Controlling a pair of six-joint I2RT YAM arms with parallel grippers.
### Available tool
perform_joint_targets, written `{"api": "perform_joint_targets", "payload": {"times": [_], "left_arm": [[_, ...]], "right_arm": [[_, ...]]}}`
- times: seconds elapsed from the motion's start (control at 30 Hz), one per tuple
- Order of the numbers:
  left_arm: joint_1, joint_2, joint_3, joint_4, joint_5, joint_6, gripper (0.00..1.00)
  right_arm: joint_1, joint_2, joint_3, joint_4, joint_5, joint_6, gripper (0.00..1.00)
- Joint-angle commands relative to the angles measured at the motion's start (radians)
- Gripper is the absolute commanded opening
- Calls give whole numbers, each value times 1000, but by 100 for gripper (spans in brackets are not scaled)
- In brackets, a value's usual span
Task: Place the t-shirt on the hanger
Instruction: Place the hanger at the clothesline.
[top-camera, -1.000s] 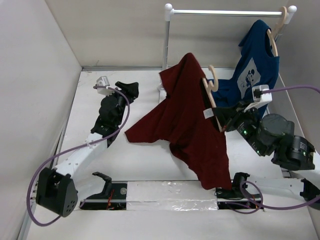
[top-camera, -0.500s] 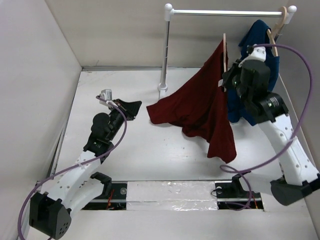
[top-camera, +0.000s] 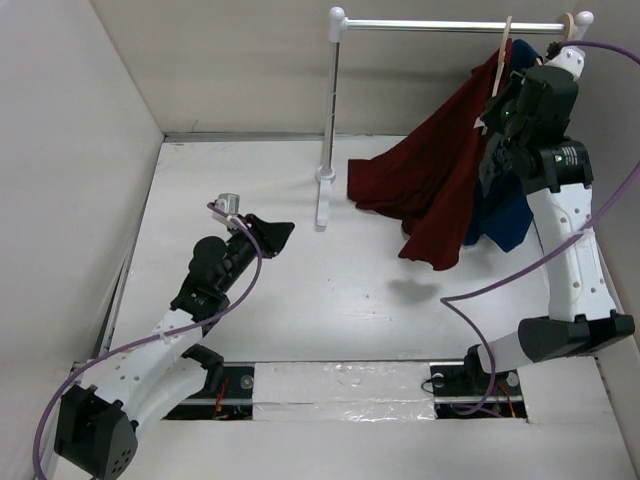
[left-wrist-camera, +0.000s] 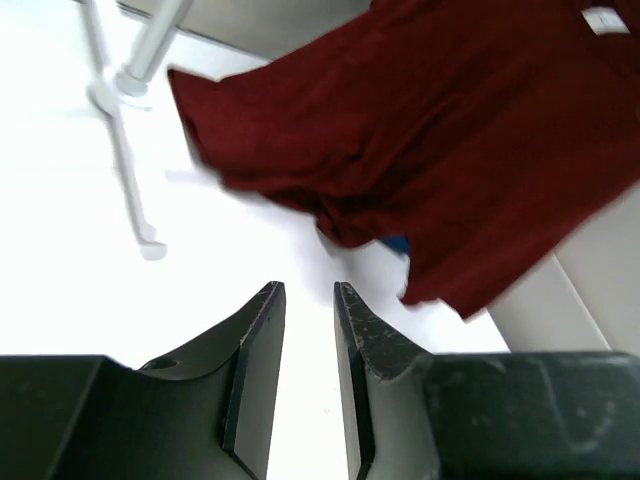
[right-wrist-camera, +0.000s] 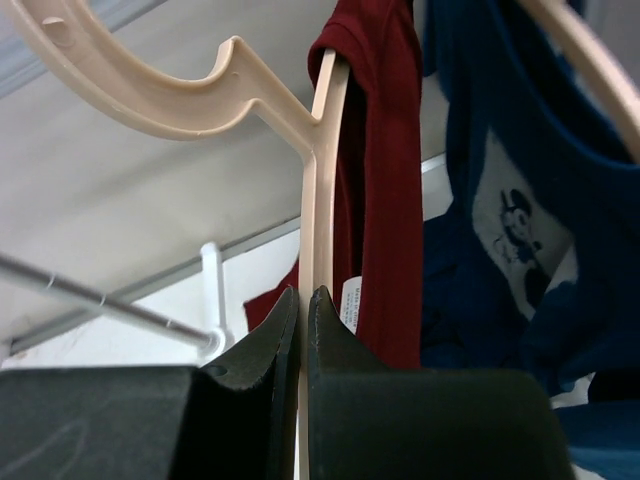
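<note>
The maroon t-shirt (top-camera: 440, 185) hangs from the pale wooden hanger (top-camera: 503, 45), held high up by the rail (top-camera: 450, 25). My right gripper (top-camera: 497, 110) is shut on the hanger's thin wooden edge (right-wrist-camera: 318, 200); the hook (right-wrist-camera: 130, 85) curves up to the left and the maroon shirt (right-wrist-camera: 385, 190) drapes over the hanger's right side. My left gripper (top-camera: 283, 232) is open and empty well above the table, pointing toward the shirt (left-wrist-camera: 420, 140). Its fingers (left-wrist-camera: 255, 350) are slightly apart with nothing between them.
A navy blue t-shirt (top-camera: 505, 215) with a white print (right-wrist-camera: 520, 240) hangs on a second hanger (top-camera: 568, 25) at the rail's right end, just behind the maroon shirt. The rail's white post (top-camera: 328, 120) and foot (left-wrist-camera: 135, 200) stand mid-table. Walls close both sides.
My right arm has carried the hanger and maroon shirt back and right, from mid-table to the rail beside the blue shirt. My left arm has drawn back toward the near side.
</note>
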Motion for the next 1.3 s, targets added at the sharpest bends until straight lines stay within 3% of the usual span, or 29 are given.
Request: {"api": "perform_joint_targets", "payload": {"times": [0.0, 0.43, 0.83, 1.27], "left_arm": [[-69, -25, 26, 17, -42, 52, 24], [-69, -53, 6, 28, -49, 43, 27], [-69, -51, 1, 37, -43, 38, 27], [-69, -39, -2, 48, -41, 32, 27]], "right_arm": [[-38, 24, 84, 90, -43, 20, 0], [-204, 153, 196, 127, -149, 36, 0], [-276, 280, 320, 125, -282, 63, 0], [-356, 233, 109, 208, -325, 77, 0]]}}
